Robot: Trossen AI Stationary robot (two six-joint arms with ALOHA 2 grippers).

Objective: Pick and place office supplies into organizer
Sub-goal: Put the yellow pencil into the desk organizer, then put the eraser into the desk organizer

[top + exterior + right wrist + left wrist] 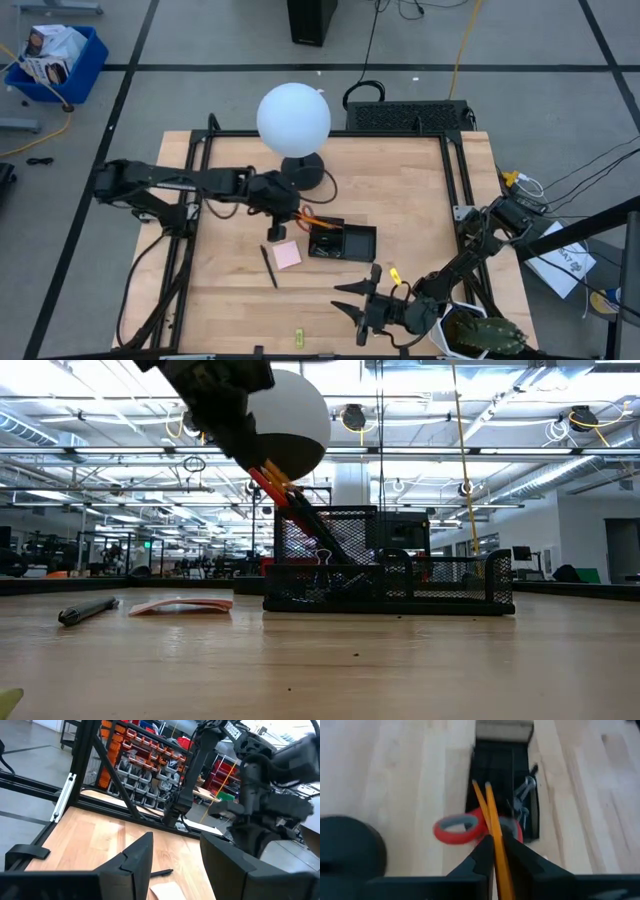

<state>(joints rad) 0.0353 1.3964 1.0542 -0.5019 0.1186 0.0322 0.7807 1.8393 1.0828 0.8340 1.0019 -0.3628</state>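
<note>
My left gripper (494,842) is shut on two thin orange pencils (487,805) just left of the black organizer (358,242), above the table. The pencils (275,478) slant down toward the organizer's (440,585) left end. Red scissors handles (457,829) show beneath them at that end, and small black clips (522,802) lie inside. A pink sticky-note pad (287,254), a black pen (269,266) and a yellow-green piece (298,338) lie flat on the table. My right gripper (365,305) hovers open near the front edge, nothing between its fingers (137,857). My left gripper pinches both orange pencils side by side between its two fingers (482,852), at the pencils' rear part (497,850). The fingers come slanting down from the table's left and lie along the pencils. The pencils' far ends (480,787) reach over the organizer; I cannot tell whether they touch it.
A white globe lamp (293,118) on a round black base (305,172) stands just behind my left gripper. A taller black mesh box (410,116) sits at the table's far edge. A small yellow item (394,275) lies near my right arm. Bare wood lies between the organizer and the front edge.
</note>
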